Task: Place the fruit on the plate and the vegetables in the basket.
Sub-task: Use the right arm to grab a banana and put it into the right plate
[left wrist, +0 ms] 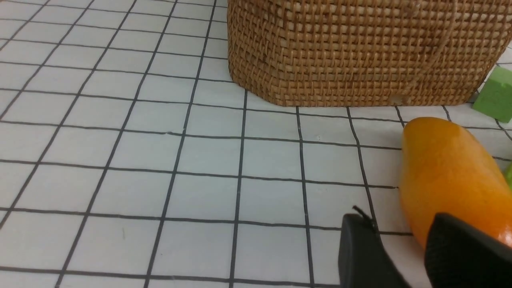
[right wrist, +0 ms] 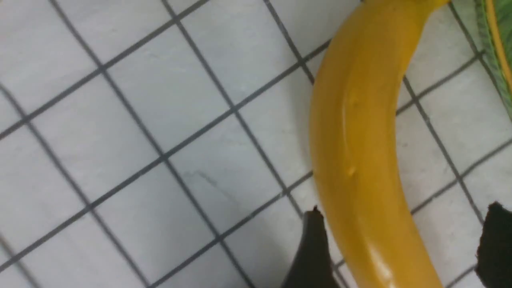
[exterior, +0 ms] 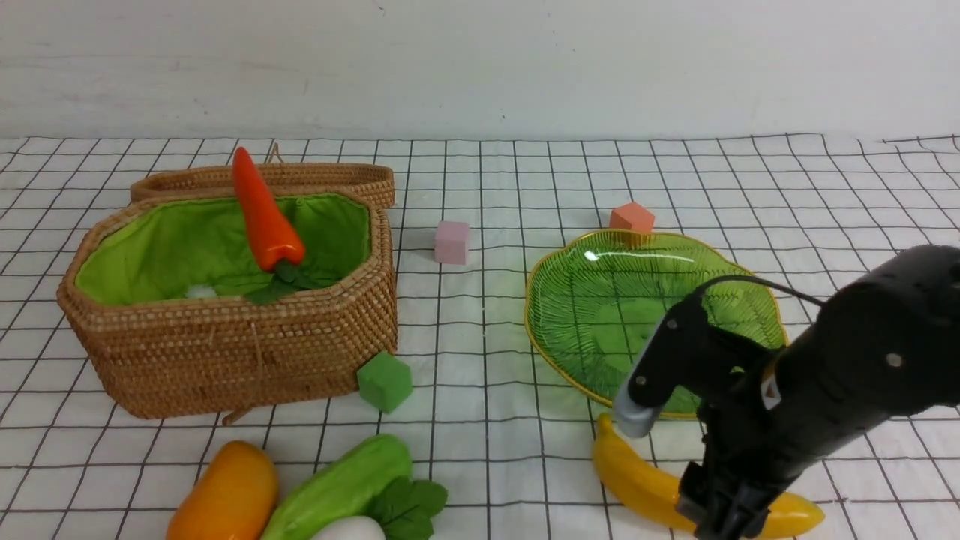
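The right hand (right wrist: pixel 404 210) is down over the banana (right wrist: pixel 360 132), its 2 jaws set wide and straddling the fruit near its middle. 1 jaw is at the banana's skin and the other stands clear, so nothing is gripped yet. The banana lies flat on the worktop just beside the near rim of the green plate (exterior: pixel 600 300), which is empty.

It looks like light, stiff, glossy plastic. My guess is that it could slip or swing in a pinch near the end, so a hold across its thicker middle would be safer.

The left hand (left wrist: pixel 396 224) is low beside the mango (left wrist: pixel 448 176), its jaws narrow and holding nothing I can see. The carrot (exterior: pixel 262 210) leans in the basket (exterior: pixel 225 352). The cucumber (exterior: pixel 337 487) and radish (exterior: pixel 352 529) lie on the worktop.
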Available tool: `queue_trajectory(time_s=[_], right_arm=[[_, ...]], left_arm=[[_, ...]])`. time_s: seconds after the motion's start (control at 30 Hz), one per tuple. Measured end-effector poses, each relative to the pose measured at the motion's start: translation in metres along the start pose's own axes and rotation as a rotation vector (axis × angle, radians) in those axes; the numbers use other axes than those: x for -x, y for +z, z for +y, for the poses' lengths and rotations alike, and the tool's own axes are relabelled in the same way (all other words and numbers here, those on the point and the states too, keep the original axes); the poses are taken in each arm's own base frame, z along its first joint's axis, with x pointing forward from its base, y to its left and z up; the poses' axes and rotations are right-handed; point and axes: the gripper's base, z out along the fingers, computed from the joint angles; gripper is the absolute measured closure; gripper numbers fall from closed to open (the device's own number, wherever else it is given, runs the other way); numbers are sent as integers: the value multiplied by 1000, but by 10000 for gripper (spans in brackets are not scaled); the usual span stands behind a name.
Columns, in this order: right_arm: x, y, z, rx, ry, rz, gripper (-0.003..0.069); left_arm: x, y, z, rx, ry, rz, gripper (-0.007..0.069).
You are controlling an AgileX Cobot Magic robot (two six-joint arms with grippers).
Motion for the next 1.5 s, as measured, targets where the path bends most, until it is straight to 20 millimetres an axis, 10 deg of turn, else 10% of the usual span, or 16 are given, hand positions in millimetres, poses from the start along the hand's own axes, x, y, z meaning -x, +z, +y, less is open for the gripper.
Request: queue_trajectory(time_s=[0.2, 0.33, 0.5, 0.63, 0.77, 0.87, 1.17, 1.5], right_arm=[[0, 52, -1, 61, -11, 124, 321], [10, 45, -6, 84, -37, 160, 340], [34, -8, -12, 105, -145, 59, 340], [68, -97, -32, 22, -202, -286, 340], [78, -123, -62, -63, -131, -437, 340], [80, -111, -88, -60, 5, -477, 340], [75, 25, -137, 102, 579, -388, 340], [71, 46, -136, 147, 693, -343, 221]], left_arm=[[0, 0, 0, 0, 0, 0, 386], [0, 0, 0, 0, 0, 0, 386], [0, 0, 0, 0, 0, 0, 386], [0, 0, 0, 0, 0, 0, 386], [0, 0, 0, 0, 0, 0, 386], [0, 0, 0, 0, 0, 0, 386], [0, 0, 0, 0, 0, 0, 386], [0, 0, 0, 0, 0, 0, 386]])
